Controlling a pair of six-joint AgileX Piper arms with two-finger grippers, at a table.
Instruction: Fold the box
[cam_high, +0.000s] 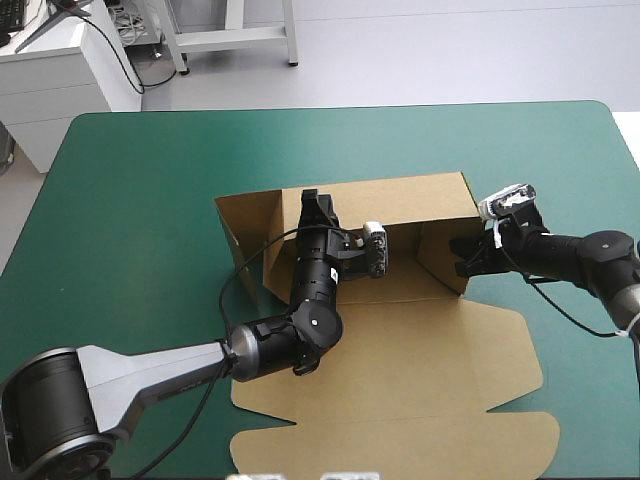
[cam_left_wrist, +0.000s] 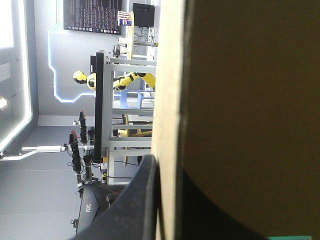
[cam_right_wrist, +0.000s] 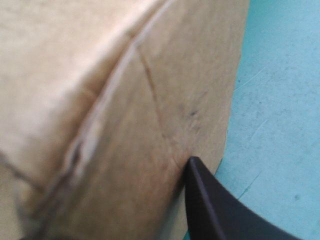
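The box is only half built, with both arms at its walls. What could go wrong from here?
The left fingers pinch the far wall of the box; a hard pull could crease it. The right fingers are closing on the right side wall, which could flop outward if they slip off.

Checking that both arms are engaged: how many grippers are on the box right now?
2. The left gripper grips the raised far wall of the box near its left end. The right gripper is closing on the raised wall at the right end.
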